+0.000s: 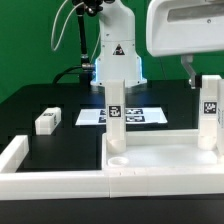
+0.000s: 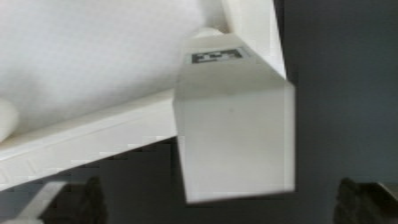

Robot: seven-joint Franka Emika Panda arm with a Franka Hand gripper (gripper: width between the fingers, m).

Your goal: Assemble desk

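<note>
Black work table fills the scene, with a green backdrop behind it. Along its near side and on the exterior view's left runs a low white border wall. Just beside that wall lies the desk's white tabletop panel, flat, raised rim upward, in the foreground toward the exterior view's right. The white robot arm stands at the far side of the table, and the marker board lies flat in front of its base.

Three desk legs stand upright on the panel. The centre leg rises at the far corner on the exterior view's left. The right-edge leg stands at the panel's side on the exterior view's right. Both show black-and-white tags; the third is partly cut off at the exterior view's right edge. A loose leg lies on its side on the bare table, well apart from the panel. An open corner hole shows in the panel's near corner below the centre leg.

The gripper hangs above the panel near the right-edge leg, jaws spread wide and holding nothing. In the wrist view a tagged leg stands between the dark fingertips, clear of both; which upright leg this is cannot be told for certain.
</note>
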